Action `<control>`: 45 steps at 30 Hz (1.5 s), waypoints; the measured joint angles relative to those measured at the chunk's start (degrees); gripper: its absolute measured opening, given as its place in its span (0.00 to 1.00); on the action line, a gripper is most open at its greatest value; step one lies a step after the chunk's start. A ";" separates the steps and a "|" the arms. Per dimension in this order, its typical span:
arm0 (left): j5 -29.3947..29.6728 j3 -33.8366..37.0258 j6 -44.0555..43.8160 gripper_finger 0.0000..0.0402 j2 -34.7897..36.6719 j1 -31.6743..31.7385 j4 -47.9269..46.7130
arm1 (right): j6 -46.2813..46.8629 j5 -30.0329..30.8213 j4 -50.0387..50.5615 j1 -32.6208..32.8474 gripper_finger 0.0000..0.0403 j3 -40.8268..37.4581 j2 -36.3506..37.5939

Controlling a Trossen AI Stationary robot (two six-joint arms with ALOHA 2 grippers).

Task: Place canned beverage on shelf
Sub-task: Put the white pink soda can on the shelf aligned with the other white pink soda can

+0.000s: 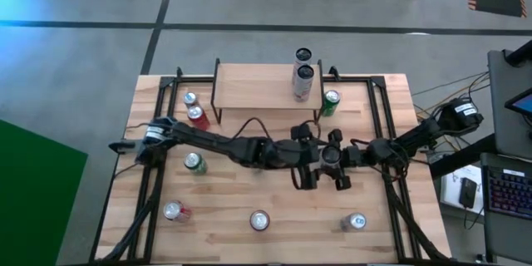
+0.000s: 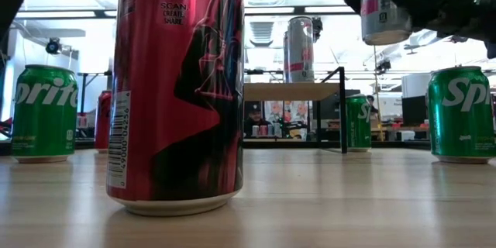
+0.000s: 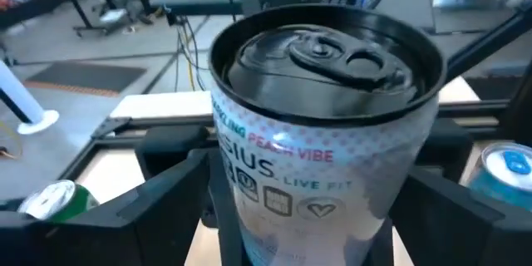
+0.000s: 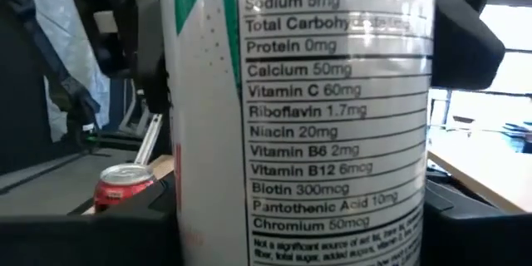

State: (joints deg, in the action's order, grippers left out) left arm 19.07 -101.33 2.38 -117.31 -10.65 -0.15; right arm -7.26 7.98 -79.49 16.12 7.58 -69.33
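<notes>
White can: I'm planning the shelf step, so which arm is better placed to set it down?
Probably left: its fingers flank the white can, and the shelf's bare part lies on its side. The right gripper is at it too.

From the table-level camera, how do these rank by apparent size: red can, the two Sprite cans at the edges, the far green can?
1. Red can, though it is nearest the camera.
2. Left Sprite can and right Sprite can look alike.
3. Far green can, also farthest.

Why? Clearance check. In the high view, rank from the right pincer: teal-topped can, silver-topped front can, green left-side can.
1. Teal-topped metal can, front right, nearest the right pincer.
2. Silver-topped metal can, front centre.
3. Green metal can, left side.
</notes>
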 joint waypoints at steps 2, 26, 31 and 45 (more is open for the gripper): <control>-0.66 1.63 0.67 0.79 0.40 0.04 3.97 | -0.66 -0.09 -0.36 0.02 0.59 -0.22 0.00; -1.23 29.77 -4.15 0.60 15.82 7.91 24.28 | 10.17 1.72 15.86 -8.49 0.80 1.85 3.58; -2.27 36.20 -4.68 0.60 19.42 15.21 27.65 | 8.29 5.53 24.70 -9.32 0.81 3.55 8.24; -11.16 31.65 -4.14 0.61 19.00 21.44 22.36 | 8.23 9.86 61.78 -10.14 0.81 10.09 33.17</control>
State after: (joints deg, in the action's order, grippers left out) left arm 7.92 -69.67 -1.76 -98.31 10.79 22.21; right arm 0.96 17.84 -17.72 5.98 17.67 -36.16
